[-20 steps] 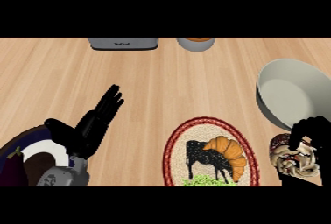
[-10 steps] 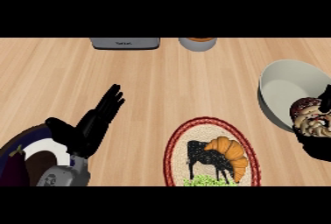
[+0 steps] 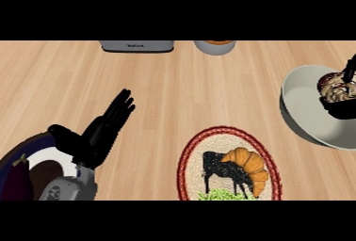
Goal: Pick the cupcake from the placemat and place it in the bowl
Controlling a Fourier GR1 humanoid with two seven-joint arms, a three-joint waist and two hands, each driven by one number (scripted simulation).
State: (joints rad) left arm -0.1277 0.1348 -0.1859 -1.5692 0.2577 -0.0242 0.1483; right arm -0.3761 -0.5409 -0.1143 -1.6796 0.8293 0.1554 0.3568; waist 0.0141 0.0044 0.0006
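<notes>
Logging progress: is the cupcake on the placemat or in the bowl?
The cupcake lies within the outline of the bowl, off the placemat, right hand curled round it; touching the bottom, cannot tell.

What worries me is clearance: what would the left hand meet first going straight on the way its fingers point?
Probably the grey appliance at the far edge of the counter, near its right end; the open left hand points up-right across bare wood. Depth is unclear.
</notes>
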